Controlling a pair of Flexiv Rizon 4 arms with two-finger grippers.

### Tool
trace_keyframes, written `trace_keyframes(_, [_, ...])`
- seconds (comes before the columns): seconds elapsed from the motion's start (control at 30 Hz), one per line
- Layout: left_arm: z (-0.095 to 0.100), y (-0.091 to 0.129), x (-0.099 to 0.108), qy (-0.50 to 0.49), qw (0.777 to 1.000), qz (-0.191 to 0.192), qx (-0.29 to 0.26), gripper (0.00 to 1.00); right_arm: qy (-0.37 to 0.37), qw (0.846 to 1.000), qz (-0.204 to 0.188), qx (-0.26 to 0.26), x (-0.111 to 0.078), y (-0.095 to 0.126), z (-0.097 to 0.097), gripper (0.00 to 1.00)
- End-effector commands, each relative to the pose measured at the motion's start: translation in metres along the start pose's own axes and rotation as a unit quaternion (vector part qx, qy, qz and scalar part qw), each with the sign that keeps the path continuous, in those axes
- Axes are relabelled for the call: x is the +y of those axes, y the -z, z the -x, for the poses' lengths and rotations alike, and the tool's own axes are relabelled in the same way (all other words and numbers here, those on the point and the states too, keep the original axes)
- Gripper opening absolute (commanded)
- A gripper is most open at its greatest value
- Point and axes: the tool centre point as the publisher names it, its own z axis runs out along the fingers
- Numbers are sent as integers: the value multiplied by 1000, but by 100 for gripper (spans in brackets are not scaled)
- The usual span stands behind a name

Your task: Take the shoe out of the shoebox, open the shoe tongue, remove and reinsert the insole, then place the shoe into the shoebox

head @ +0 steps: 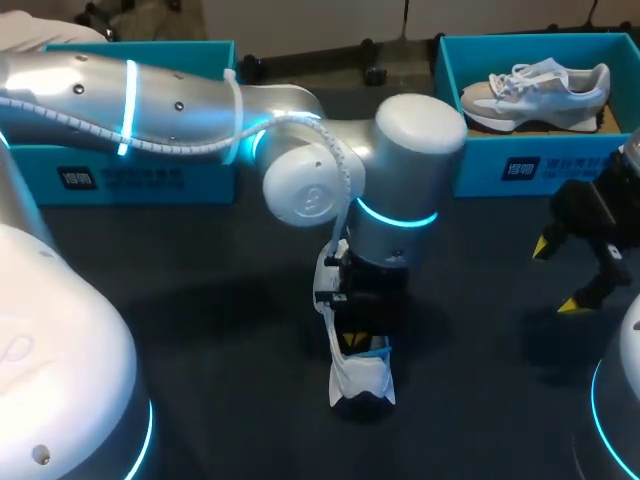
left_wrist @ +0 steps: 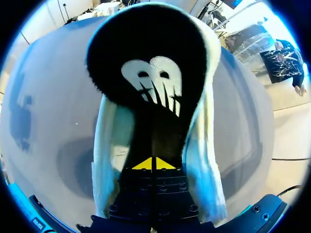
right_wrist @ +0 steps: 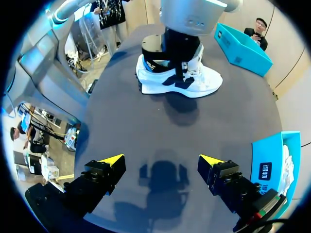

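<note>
Judging by its build, the white shoe is a light trainer with soft fabric sides and a stiffer sole, so we expect the upper to crumple under a pinch while the sole keeps its form. It stands on its sole near the middle of the dark bench, well apart from the blue shoebox at the far right, where a second shoe lies. The firm places to take hold would be the heel collar or the sole's edge. The tongue and the insole are thin and floppy, and we think they need a pinch at their edge and a slow pull. Our left claw points down into the shoe's opening with its yellow tips clenched together. Whether a thin edge is caught between them we cannot tell. Ahead of it, in the left wrist view, a dark shape with a pale mark fills the space between the shoe's white sides. It may be the insole or the lining, and we cannot say which. Our right claw hangs released over bare bench, near the shoebox and grasping nothing. From the head view the left arm's wrist covers most of the shoe, so the laces, the tongue and part of the opening are hidden there. Another blue box at the far left is partly behind the arm, and its contents cannot be made out.
</note>
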Motion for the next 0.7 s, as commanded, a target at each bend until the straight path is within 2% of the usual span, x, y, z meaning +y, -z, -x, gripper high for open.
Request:
trace_keyframes(0.03, [-10,12,-5,-19,999,-29,-10,0,0,1000,-1,0,0,-1,0,100])
trace_keyframes(0.1, [-7,17,-18,-30,999,-40,-11,0,0,1000,-1,0,0,-1,0,100])
trace_keyframes(0.13, [-7,17,-18,-30,999,-40,-11,0,0,1000,-1,0,0,-1,0,100])
trace_keyframes(0.2, [-3,22,-38,-47,997,-58,-10,0,0,1000,-1,0,0,-1,0,100])
trace_keyframes(0.3, [1,21,-52,-54,995,-78,-2,0,0,1000,-1,0,0,-1,0,100])
trace_keyframes(0.5, [11,11,-63,-44,992,-120,0,0,0,1000,-1,0,0,-1,0,100])
trace_keyframes(0.57, [14,8,-65,-42,992,-122,4,0,0,1000,-1,0,0,-1,0,100])
trace_keyframes(0.7, [18,-12,-66,-43,989,-140,16,0,0,1000,-1,0,0,-1,0,100])
